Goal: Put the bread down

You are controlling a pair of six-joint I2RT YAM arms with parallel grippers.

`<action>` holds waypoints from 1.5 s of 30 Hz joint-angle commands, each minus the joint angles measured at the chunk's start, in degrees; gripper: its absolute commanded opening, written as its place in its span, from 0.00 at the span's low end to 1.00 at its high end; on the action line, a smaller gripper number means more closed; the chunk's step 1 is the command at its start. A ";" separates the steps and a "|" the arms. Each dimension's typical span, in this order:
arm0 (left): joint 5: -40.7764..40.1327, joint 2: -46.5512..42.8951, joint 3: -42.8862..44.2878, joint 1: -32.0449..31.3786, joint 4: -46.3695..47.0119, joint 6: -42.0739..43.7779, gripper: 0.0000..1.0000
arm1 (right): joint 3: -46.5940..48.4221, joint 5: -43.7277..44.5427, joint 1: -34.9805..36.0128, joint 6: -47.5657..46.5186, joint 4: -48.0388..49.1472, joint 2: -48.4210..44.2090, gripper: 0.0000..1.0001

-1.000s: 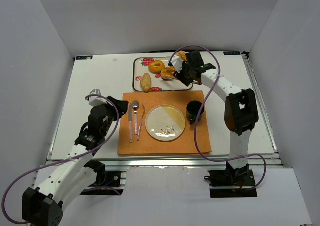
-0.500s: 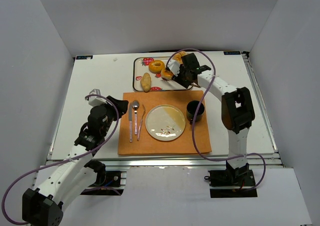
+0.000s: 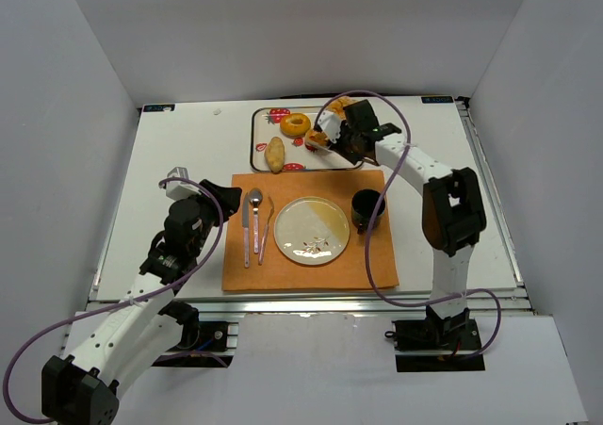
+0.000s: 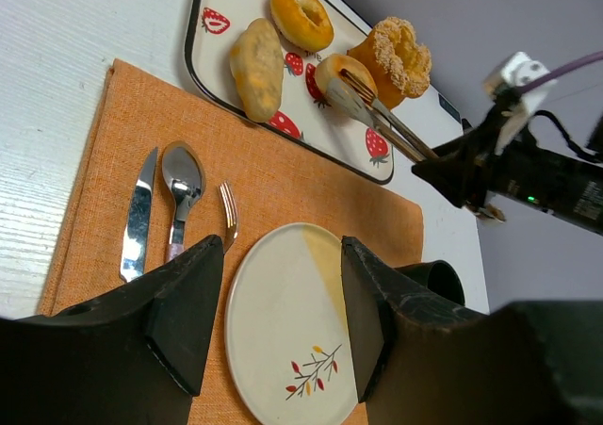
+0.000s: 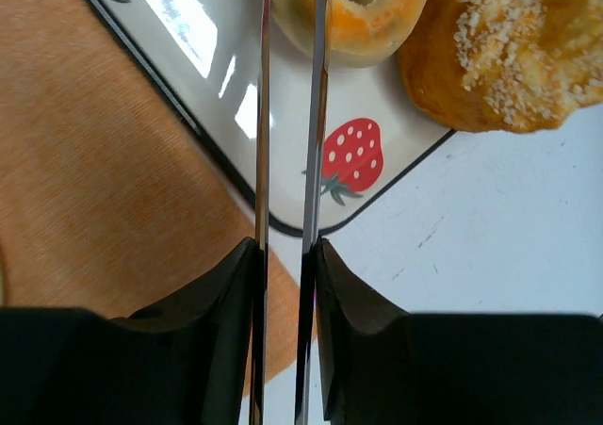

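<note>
The bread (image 5: 372, 39) lay on the tray (image 3: 252, 138) at the far side of the desk (image 3: 188, 152), close against a sugared bun (image 4: 396, 57). The right fingers (image 5: 221, 302) were clamped on thin tongs (image 5: 316, 142). The blades straddled one wall of the ring, one outside the rim and one towards the hole; whether they already bit could not be told. The left fingers (image 4: 184, 302) were spread and empty, well apart to the left. The bread looked light, soft and easily dented, so a gentle pinch across that wall seemed the best hold. Narrow metal blades might slip or tear it.
</note>
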 commanded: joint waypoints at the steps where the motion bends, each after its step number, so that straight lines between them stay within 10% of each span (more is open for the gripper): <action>1: 0.45 -0.21 1.01 0.08 0.99 0.42 0.62 | -1.39 -4.53 0.33 3.83 0.00 -9.31 0.08; 17: 1.24 -0.65 -0.65 0.08 3.19 0.42 0.63 | -35.84 -27.75 0.41 1.82 -8.53 -46.50 0.07; 35: 0.54 -3.90 -2.15 0.08 2.66 -0.55 0.62 | -40.16 -28.89 1.29 1.64 -9.67 -47.03 0.44; 45: 0.54 -4.51 -1.45 0.08 2.05 -0.37 0.62 | -38.40 -32.23 1.38 1.55 -12.13 -48.61 0.48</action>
